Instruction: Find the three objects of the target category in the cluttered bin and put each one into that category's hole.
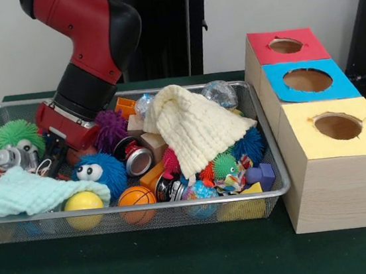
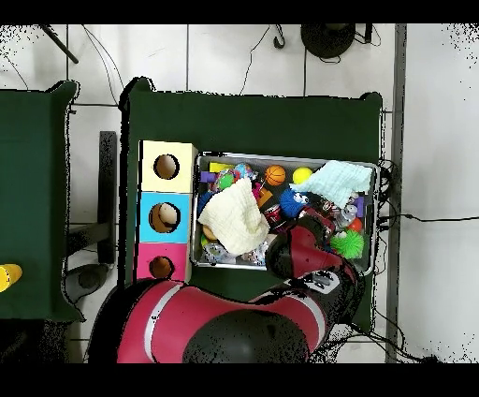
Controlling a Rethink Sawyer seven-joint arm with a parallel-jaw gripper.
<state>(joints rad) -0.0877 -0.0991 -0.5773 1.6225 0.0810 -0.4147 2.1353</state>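
Observation:
The wire mesh bin (image 1: 273,189) (image 2: 286,157) sits on the green table, full of toys. My red and black arm reaches down into its left part in the front view. The gripper (image 1: 53,157) (image 2: 318,213) is low among the toys, next to a blue fuzzy ball with eyes (image 1: 97,172) and a purple spiky ball (image 1: 110,128). Whether it holds anything is hidden. The red-topped hole (image 1: 285,45) (image 2: 161,267) tops the farthest wooden box to the right of the bin.
A blue-topped hole (image 1: 308,80) and a yellow-topped hole (image 1: 338,126) stand beside the red one. In the bin lie a cream cloth (image 1: 195,127), a pale green cloth (image 1: 26,193), a green spiky ball (image 1: 16,135), a yellow ball (image 1: 83,201), a small basketball (image 1: 136,197) and a can (image 1: 138,160).

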